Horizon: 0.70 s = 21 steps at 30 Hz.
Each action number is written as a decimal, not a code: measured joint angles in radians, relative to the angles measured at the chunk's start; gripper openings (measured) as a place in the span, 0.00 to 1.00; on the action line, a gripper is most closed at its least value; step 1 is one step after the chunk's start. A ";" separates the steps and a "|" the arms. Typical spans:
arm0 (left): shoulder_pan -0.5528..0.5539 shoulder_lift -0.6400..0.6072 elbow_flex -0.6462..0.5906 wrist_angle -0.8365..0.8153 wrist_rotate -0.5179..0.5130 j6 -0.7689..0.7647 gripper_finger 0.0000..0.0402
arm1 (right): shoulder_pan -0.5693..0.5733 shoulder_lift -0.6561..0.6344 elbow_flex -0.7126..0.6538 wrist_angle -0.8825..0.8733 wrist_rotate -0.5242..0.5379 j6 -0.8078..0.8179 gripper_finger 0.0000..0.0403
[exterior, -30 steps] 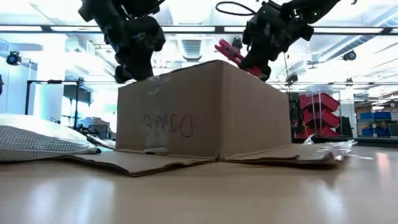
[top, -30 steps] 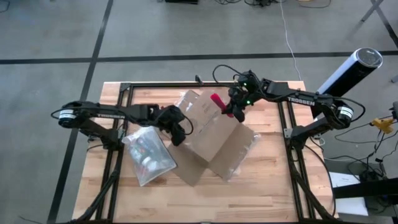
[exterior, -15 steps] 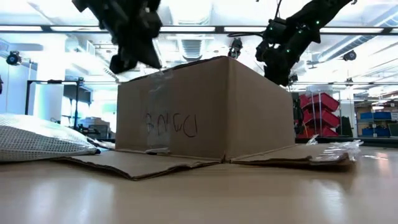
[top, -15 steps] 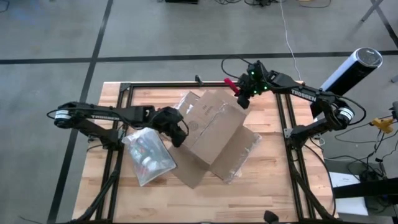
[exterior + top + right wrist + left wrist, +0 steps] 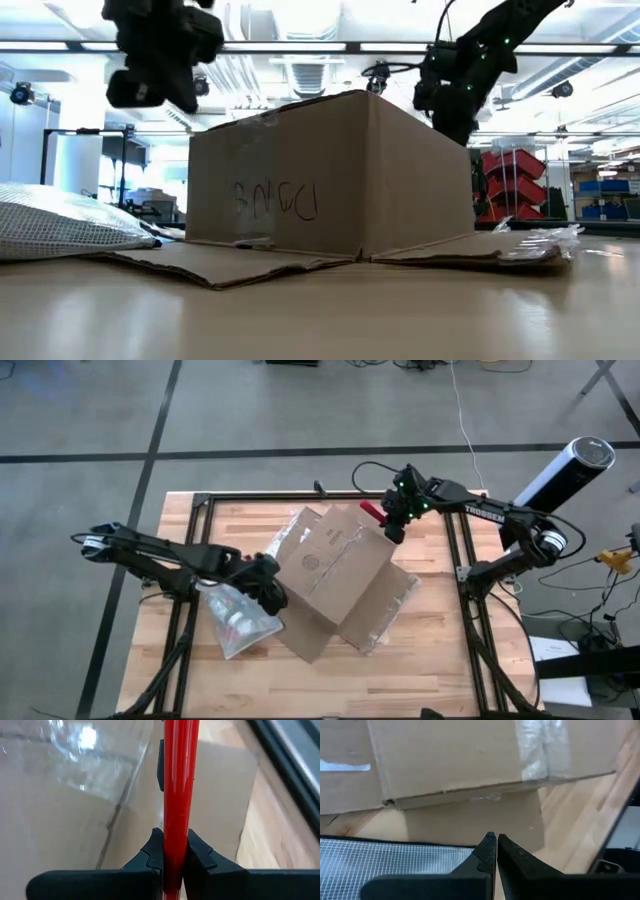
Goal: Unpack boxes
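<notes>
The brown cardboard box (image 5: 335, 565) stands mid-table with its flaps (image 5: 230, 262) spread flat on the wood. Its side carries handwriting (image 5: 275, 200), and clear tape (image 5: 542, 747) runs over it. My left gripper (image 5: 268, 592) hangs shut in the air just left of the box, above the translucent pouch (image 5: 238, 618) and touching nothing. Its own wrist view shows the shut tips (image 5: 496, 840) over the pouch's mesh (image 5: 370, 865) and a flap. My right gripper (image 5: 390, 525) is at the box's far right corner, shut on a red utility knife (image 5: 372, 512). My right gripper pinches the red knife's handle (image 5: 176, 837) between its two fingers (image 5: 152, 852). The knife sticks out sideways, across the fingers, with a black slider (image 5: 160, 757) on one side. The gripper slants down from the table's right, holding the knife clear above the box's far edge.
Black frame rails (image 5: 200, 500) run along the table's left, far and right sides. Crumpled clear plastic (image 5: 400, 595) lies on the box's right flap. A white and black cylinder (image 5: 562, 472) stands off the far right corner.
My left gripper has drawn away from the box's upper left edge toward the near left, over the pouch, rolling as it went, and has stayed shut. My right gripper, still holding the knife, has left the box top for its far right corner and tipped further down.
</notes>
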 joint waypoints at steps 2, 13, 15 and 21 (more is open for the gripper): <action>0.014 0.030 0.000 0.012 -0.008 0.001 0.00 | 0.008 0.006 0.000 -0.017 -0.010 -0.014 0.05; 0.173 0.125 0.000 0.003 -0.104 0.018 0.00 | 0.134 0.003 -0.001 -0.126 -0.087 0.044 0.05; 0.204 0.125 0.000 -0.005 -0.111 0.051 0.00 | 0.173 0.002 -0.005 -0.132 -0.108 0.070 0.05; 0.285 0.123 -0.001 -0.037 -0.147 0.160 0.00 | 0.303 0.004 -0.012 -0.139 -0.193 0.150 0.05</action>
